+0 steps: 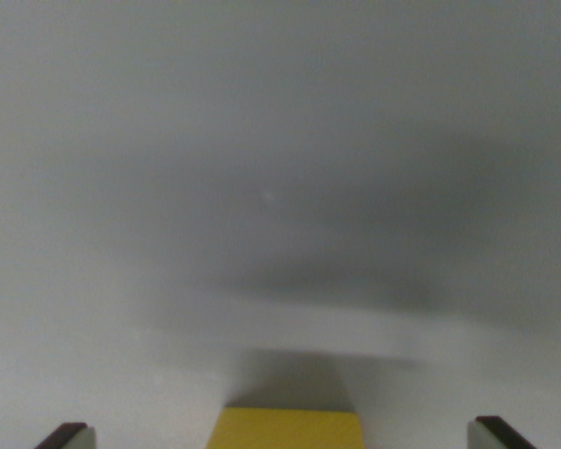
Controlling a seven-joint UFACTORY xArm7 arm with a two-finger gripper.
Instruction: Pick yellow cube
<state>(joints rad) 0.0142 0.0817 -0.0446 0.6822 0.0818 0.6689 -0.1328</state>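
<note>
The yellow cube [285, 428] is seen at six o'clock in the wrist view, cut off by the lower edge, with only its top part visible. It rests on a plain grey surface [280, 168], and a soft shadow is cast above it. The gripper [285, 436] is spread wide: one dark fingertip [67, 436] is seen at seven o'clock and the other at five o'clock. The cube lies between them, well clear of both, and nothing is grasped.
</note>
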